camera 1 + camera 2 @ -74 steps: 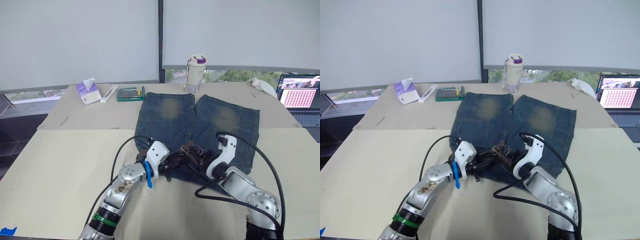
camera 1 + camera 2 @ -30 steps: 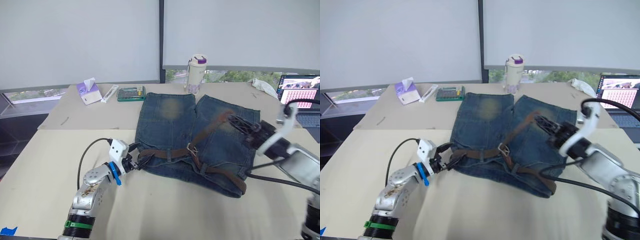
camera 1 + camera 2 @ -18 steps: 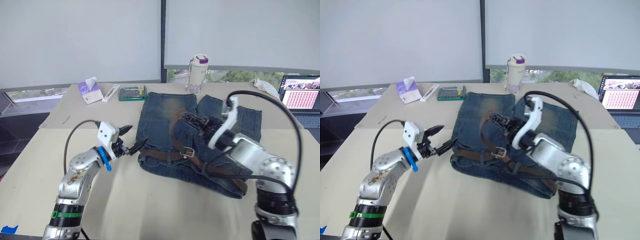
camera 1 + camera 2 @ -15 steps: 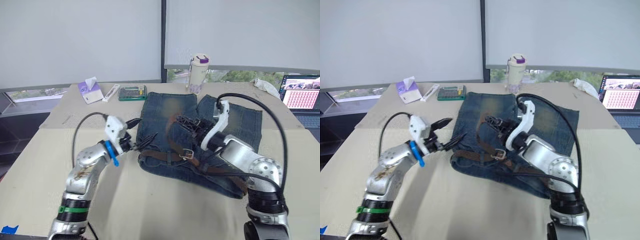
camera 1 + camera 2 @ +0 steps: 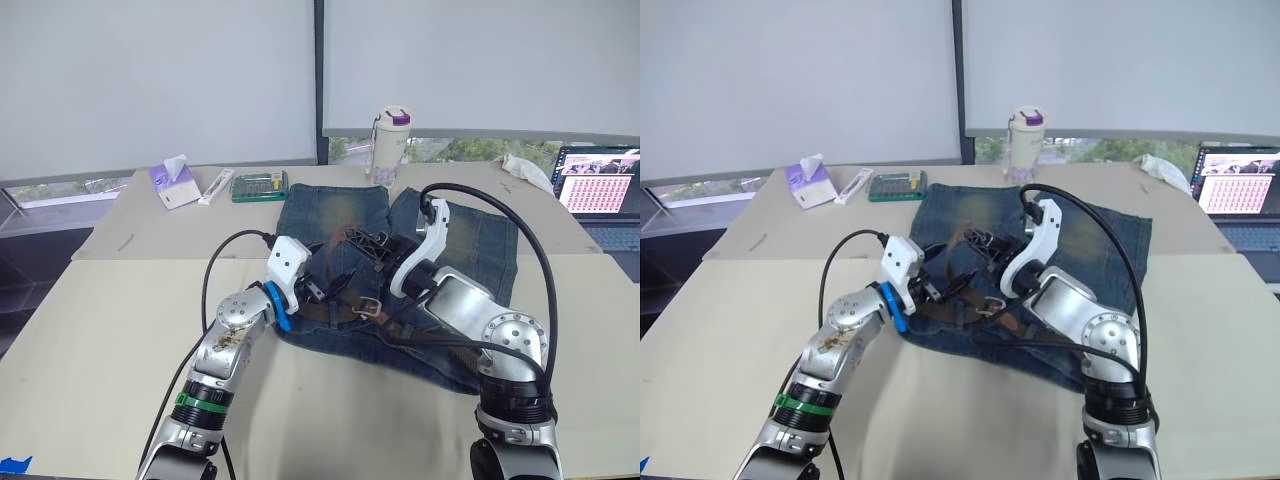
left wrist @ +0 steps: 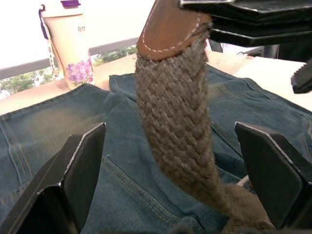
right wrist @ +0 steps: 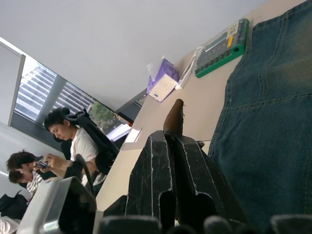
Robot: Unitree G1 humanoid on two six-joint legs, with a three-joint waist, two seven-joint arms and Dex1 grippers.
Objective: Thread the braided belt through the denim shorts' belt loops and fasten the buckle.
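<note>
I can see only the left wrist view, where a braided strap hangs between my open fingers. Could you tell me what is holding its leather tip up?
Observer: The right gripper is. The right wrist view shows it shut on the tip of the braided belt.
Operator: Thank you. Where is the buckle?
Observer: The buckle lies on the denim shorts, nearer the robot than the right gripper.
Operator: Is anything lying beside the shorts?
Observer: A green box and a tissue pack sit at the far end of the shorts, on the robot's left.
</note>
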